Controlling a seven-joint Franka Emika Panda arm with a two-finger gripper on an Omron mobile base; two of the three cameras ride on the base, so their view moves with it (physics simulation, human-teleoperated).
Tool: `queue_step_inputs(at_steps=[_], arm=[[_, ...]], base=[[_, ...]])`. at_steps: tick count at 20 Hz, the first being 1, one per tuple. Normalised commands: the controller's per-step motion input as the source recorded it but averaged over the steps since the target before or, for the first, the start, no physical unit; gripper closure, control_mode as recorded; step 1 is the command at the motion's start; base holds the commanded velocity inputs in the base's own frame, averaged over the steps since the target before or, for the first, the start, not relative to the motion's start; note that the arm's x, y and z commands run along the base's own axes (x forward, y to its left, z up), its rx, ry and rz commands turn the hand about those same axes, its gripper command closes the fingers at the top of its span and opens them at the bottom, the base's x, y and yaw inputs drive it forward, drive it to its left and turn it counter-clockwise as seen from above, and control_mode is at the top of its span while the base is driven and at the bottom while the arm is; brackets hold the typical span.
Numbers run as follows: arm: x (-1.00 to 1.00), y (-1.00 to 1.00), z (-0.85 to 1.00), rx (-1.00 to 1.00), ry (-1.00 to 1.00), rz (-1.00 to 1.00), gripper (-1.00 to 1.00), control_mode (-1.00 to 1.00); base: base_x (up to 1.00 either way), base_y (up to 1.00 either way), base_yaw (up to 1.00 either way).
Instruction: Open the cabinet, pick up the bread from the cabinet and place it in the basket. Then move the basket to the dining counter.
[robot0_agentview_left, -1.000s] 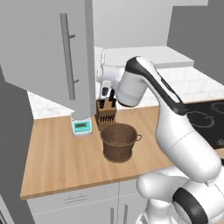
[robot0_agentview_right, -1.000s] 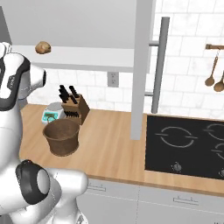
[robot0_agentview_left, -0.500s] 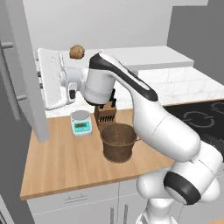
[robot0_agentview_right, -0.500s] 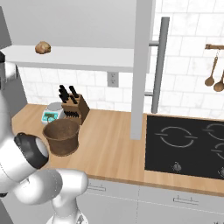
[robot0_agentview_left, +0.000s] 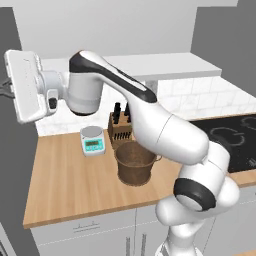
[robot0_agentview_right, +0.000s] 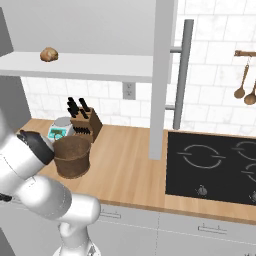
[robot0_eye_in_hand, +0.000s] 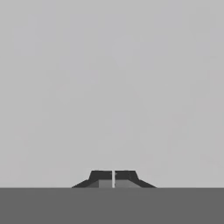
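The cabinet stands open. Its right door is seen edge-on with its long bar handle, and its left door is swung out to the far left. The bread, a small brown roll, lies on the cabinet shelf. The brown woven basket sits on the wooden worktop below. My arm reaches far left, with the white hand against the left door. My gripper is shut on nothing, facing a plain grey surface close in front.
A knife block and a small kitchen scale stand behind the basket. A black hob is set into the worktop at the right. Wooden spoons hang on the tiled wall. There is bare worktop left of the basket.
My arm has swung left with the left door, which has gone from half open to wide open. The gripper stayed shut. Basket and bread have not moved.
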Motion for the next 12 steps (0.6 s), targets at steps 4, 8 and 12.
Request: queue_step_inputs(at_steps=[4,8,12], arm=[[-0.31,-0.26,0.36,-0.09,-0.15,-0.01,1.0,-1.0],[-0.15,-0.7,0.1,-0.19,-0.17,-0.09,1.0,-1.0],[-0.01,-0.99,0.06,-0.24,-0.18,-0.13,1.0,-1.0]], base=[[0.0,0.0,0.0],[0.0,0.0,0.0],[0.0,0.0,0.0]])
